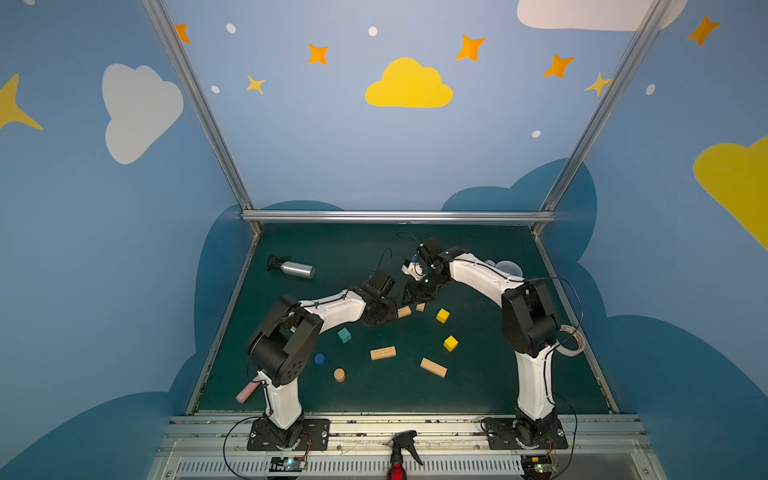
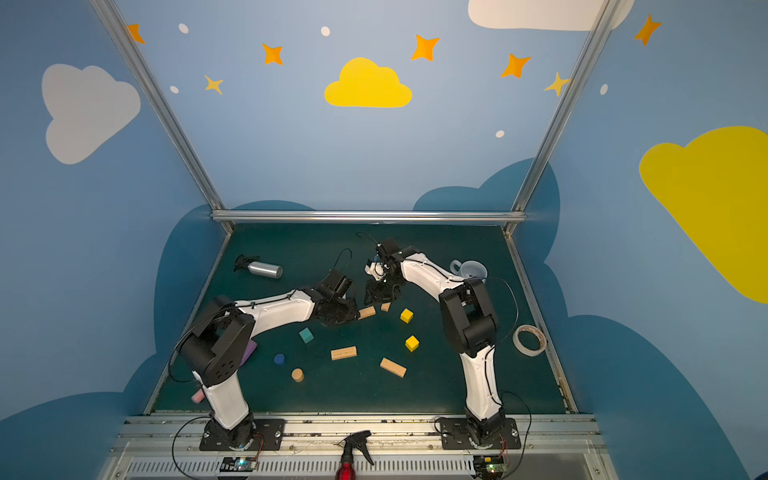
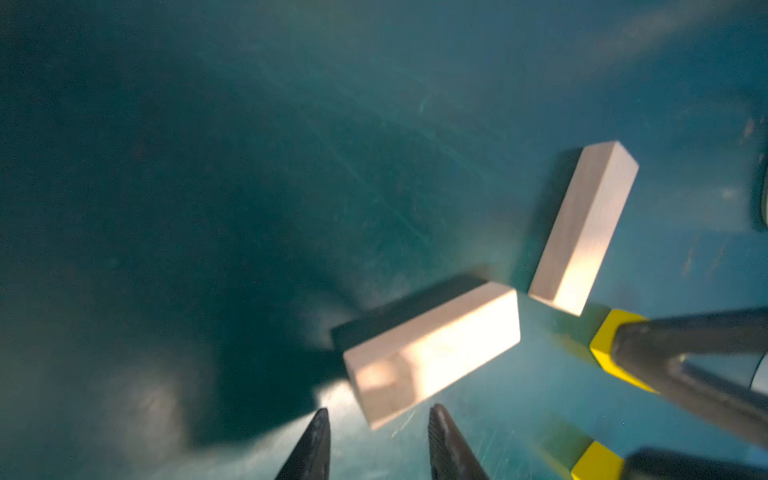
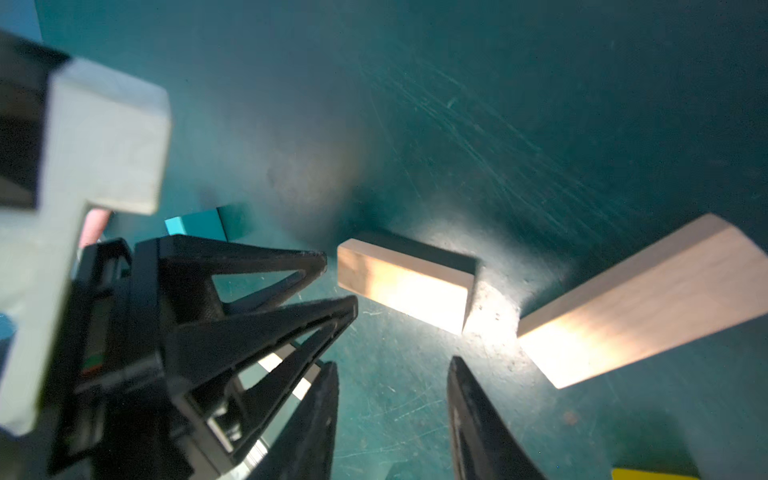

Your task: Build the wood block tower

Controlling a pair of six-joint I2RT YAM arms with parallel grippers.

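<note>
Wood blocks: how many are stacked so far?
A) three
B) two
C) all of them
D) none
D: the planks, cubes and cylinders all lie singly on the table, none resting on another.

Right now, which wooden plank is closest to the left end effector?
The tan plank right in front of the left end effector. Its neighbour plank sits just beyond, and two other planks lie farther away.
</note>
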